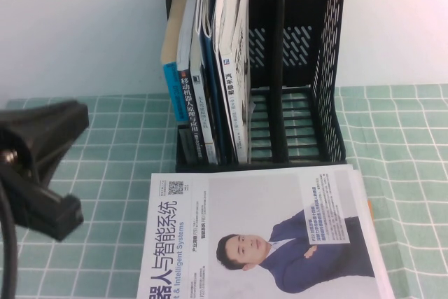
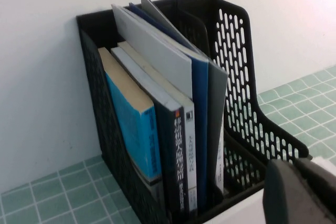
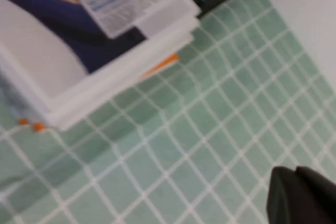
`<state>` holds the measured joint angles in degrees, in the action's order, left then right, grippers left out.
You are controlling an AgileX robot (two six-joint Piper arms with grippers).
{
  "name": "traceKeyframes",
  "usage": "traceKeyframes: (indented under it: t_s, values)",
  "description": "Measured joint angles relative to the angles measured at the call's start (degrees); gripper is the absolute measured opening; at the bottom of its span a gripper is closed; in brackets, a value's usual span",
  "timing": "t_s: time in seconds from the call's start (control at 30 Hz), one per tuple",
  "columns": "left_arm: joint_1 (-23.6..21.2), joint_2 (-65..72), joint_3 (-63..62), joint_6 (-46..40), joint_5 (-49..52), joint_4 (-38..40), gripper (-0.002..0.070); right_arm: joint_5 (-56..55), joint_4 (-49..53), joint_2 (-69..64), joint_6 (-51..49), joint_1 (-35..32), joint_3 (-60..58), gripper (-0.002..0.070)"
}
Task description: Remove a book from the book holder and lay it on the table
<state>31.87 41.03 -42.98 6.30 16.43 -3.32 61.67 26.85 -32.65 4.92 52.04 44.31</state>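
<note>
The book (image 1: 266, 232), a pale magazine with a man in a dark blue suit, lies flat and face up on the table (image 1: 105, 145) just in front of the book holder (image 1: 329, 68). It rests on other white pages, seen in the right wrist view (image 3: 79, 35). The black book holder also shows in the left wrist view (image 2: 241, 77), with several books upright in its left slots. My left gripper (image 2: 300, 192) is shut and empty, left of the book; it shows in the high view (image 1: 63, 173). My right gripper (image 3: 302, 195) is shut and empty over the green cloth (image 3: 210, 129) beside the book.
Upright books (image 1: 203, 68) fill the holder's left slots, among them a blue-spined one (image 2: 134, 124). The holder's right slots (image 1: 301, 117) hold nothing. A white wall (image 1: 84, 26) stands right behind the holder. Orange bits (image 3: 163, 62) stick out under the lying book.
</note>
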Motion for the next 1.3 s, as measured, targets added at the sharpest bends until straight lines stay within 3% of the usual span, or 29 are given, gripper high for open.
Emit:
traceKeyframes:
  t_s: [0.13,0.27,0.5,0.77,1.3]
  values:
    - [0.00,-4.78,8.93,0.00,-5.24,0.00,-0.0003,-6.50,-8.94,11.89,-0.10,0.00,-8.87,-0.0002]
    - [0.00,-9.18,15.68,0.00,-6.29,0.26,-0.0003,-18.70,-11.49,21.37,-1.92,0.00,-17.76,-0.0002]
    - [0.00,-14.01,19.02,0.10,-7.71,4.04,-0.0002,-34.03,-13.25,25.96,-4.01,0.00,-28.44,-0.0002]
    - [0.00,-14.28,19.02,0.10,-5.57,4.67,-0.0002,-33.56,-15.60,25.96,-4.27,0.00,-30.67,-0.0002]
    - [0.00,-14.28,19.15,0.10,18.92,4.67,-0.0002,-33.20,-15.72,25.96,-4.41,0.00,-30.67,-0.0002]
